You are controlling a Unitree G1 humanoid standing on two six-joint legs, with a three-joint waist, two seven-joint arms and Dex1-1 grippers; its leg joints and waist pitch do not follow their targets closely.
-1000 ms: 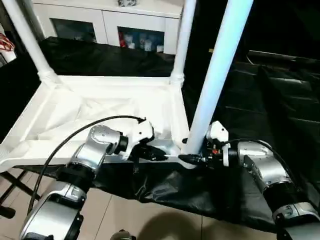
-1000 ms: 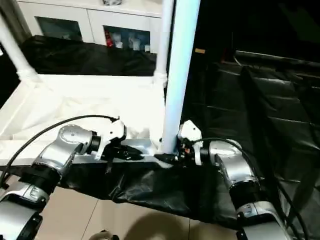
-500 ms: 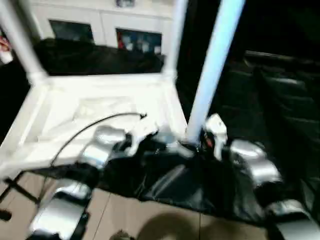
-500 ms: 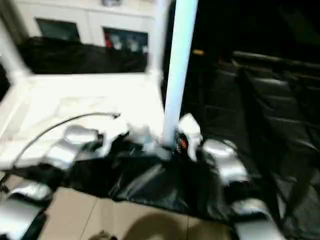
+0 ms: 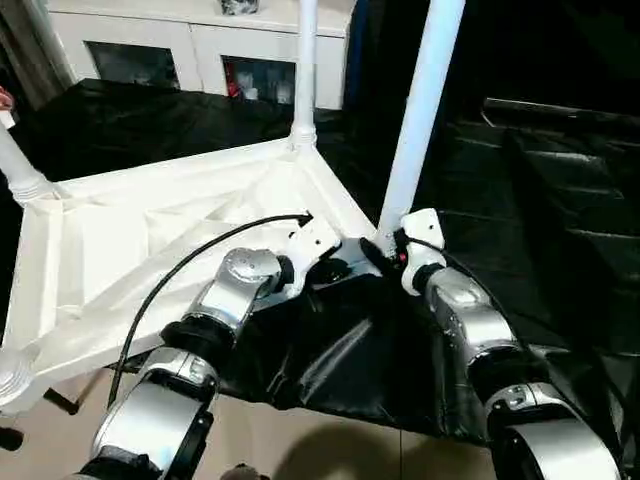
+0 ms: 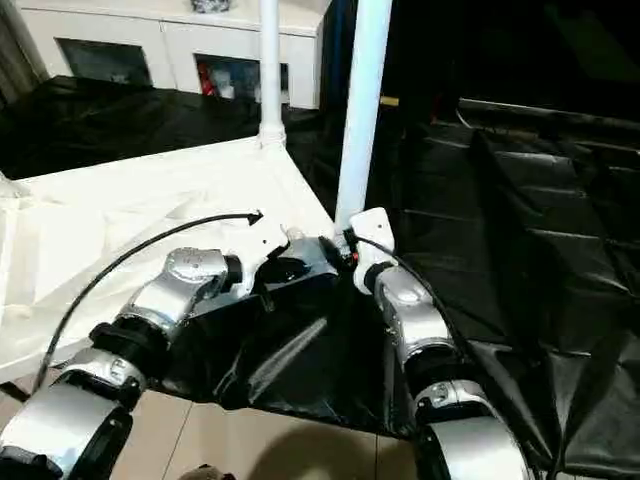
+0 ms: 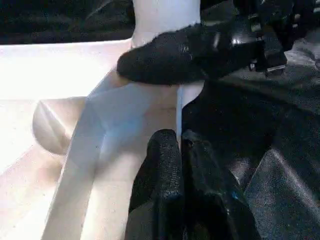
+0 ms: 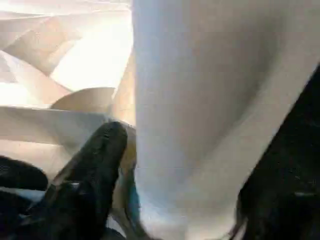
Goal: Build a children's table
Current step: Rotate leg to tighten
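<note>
The upside-down children's table (image 5: 150,240) is lying on a worktop (image 5: 560,230) covered in black sheeting, underside up. I count three legs: the nearest leg (image 5: 418,110) stands in the corner socket by the robot, a second leg (image 5: 303,70) in the far corner, a third leg (image 5: 18,172) at the left corner. A fourth socket (image 5: 12,375) shows at the near-left corner.

Two tools, both at the nearest leg's corner. The left tool (image 7: 179,150) is pressed together on the top's rim. The right tool (image 5: 385,255) is pinching the base of the nearest leg. A white cabinet (image 5: 200,50) sits behind.
</note>
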